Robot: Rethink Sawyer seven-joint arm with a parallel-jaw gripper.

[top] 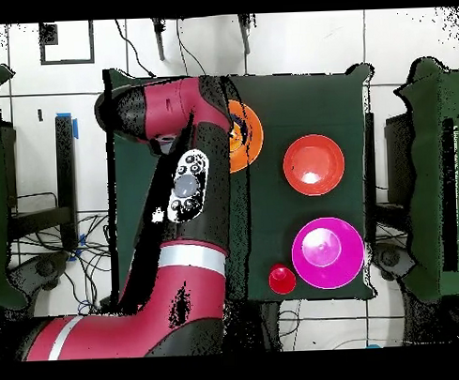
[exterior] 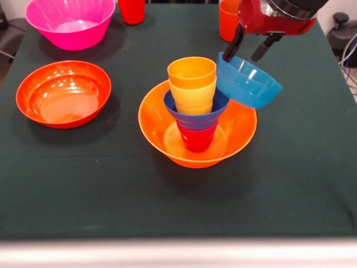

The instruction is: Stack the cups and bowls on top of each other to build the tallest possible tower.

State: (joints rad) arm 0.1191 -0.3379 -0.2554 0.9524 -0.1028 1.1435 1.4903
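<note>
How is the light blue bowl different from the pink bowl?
The light blue bowl is tilted in the air, let go by the gripper; the pink bowl sits flat on the table. The light blue bowl is smaller than the pink bowl. It is beside the tower, while the pink bowl stands off in a corner. Both are round, glossy and empty.

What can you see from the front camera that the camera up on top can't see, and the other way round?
Only the front view shows the whole tower: a red cup, a dark blue bowl and stacked yellow cups standing in the big orange bowl. It also shows the gripper letting go of the light blue bowl, tilted, beside the tower, and an orange cup at the back.

Only the overhead view shows the whole arm, which partly covers the tower, plus the floor and cables.

Both show the pink bowl, the orange-red bowl and a red cup.
</note>
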